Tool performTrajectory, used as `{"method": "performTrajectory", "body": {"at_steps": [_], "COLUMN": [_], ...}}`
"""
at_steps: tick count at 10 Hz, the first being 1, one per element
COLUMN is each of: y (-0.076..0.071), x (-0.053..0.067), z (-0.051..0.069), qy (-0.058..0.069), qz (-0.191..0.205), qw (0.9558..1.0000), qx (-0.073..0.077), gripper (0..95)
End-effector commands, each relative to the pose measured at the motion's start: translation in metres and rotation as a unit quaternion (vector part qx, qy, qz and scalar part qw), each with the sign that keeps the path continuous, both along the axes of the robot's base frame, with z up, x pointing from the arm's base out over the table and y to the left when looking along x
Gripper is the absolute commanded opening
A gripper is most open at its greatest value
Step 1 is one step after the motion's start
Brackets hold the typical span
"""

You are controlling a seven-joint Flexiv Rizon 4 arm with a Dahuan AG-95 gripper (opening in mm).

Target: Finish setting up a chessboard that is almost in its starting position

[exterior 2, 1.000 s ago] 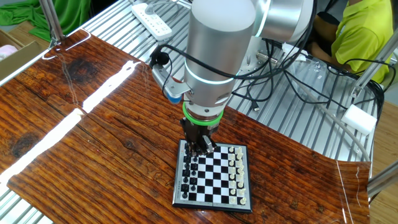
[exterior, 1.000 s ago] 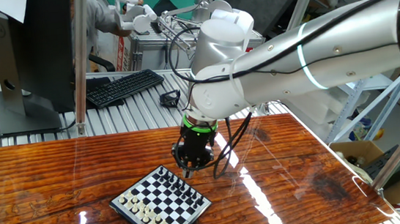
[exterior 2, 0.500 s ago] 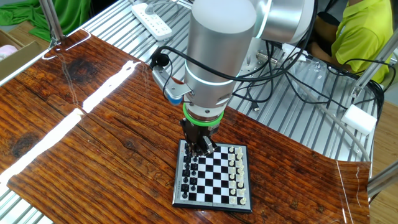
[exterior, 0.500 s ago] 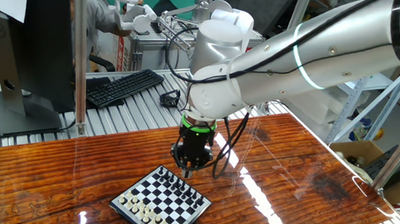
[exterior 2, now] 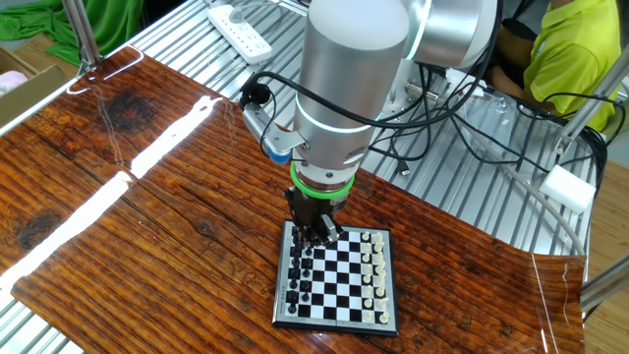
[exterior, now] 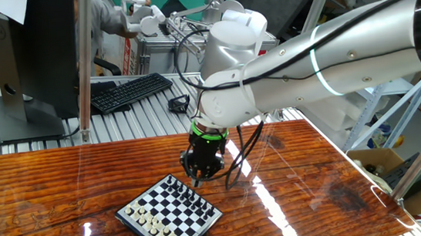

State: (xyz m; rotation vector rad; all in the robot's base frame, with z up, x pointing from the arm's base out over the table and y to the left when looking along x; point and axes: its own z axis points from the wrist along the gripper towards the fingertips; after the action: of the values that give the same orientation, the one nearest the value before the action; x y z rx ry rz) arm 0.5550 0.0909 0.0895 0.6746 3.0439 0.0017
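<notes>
The chessboard [exterior: 169,216] [exterior 2: 339,279] lies on the wooden table, a small checkered square with a dark rim. Black pieces [exterior 2: 299,275] line one edge and white pieces [exterior 2: 372,275] the opposite edge. My gripper [exterior: 195,179] [exterior 2: 316,236] hangs straight down over the black side's far corner, its fingers close together just above the pieces. The jaws look shut. Whether a tiny piece sits between the tips is too small to tell.
The wooden table [exterior: 63,194] ends at a ribbed metal surface behind. A black keyboard [exterior: 129,92] and a monitor [exterior: 34,57] stand there. Cables [exterior 2: 442,108] and a white power strip [exterior 2: 241,31] lie on the metal. A person in yellow [exterior 2: 570,49] sits at the far side.
</notes>
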Motion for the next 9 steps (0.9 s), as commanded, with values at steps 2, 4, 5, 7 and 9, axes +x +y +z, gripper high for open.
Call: {"method": "performTrajectory", "body": {"at_steps": [2, 4, 5, 7, 9], "y": [0.0005, 0.0005, 0.0005, 0.0005, 0.0005], "x": [0.0003, 0.0003, 0.0003, 0.0003, 0.0003], "z": [0.0004, 0.0004, 0.0004, 0.0004, 0.0004], "qy": [-0.001, -0.007, -0.009, -0.016, -0.022], "qz": [0.010, 0.018, 0.027, 0.048, 0.064], "qw": [0.9999, 0.9998, 0.9996, 0.9987, 0.9977], "qx": [0.004, 0.006, 0.003, 0.004, 0.009], "gripper": [0.0, 0.0, 0.0, 0.0, 0.0]}}
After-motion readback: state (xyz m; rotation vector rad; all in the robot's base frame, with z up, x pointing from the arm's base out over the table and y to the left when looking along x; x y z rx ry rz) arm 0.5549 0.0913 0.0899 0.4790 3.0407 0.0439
